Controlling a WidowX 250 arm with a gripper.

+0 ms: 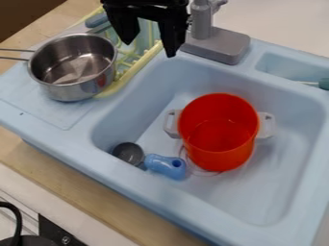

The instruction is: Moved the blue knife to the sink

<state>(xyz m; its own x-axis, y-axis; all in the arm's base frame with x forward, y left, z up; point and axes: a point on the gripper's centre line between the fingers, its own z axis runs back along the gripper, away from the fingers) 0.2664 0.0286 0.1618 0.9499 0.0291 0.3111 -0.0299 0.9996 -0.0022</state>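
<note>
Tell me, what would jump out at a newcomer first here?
Probably the bright red pot with pale side handles, standing in the light-blue sink. Next comes the black gripper at the top, its two fingers spread apart. The shiny metal saucepan also catches the eye, at the left beside the basin, its handle pointing left.

The sink (116,167) is light blue. The pot (218,156) is red with grey handles (267,126). The ladle (129,153) combines dark grey and blue. The saucepan (74,90) is silver; the faucet (218,44), grey; the dish rack (132,72), pale yellow.
</note>
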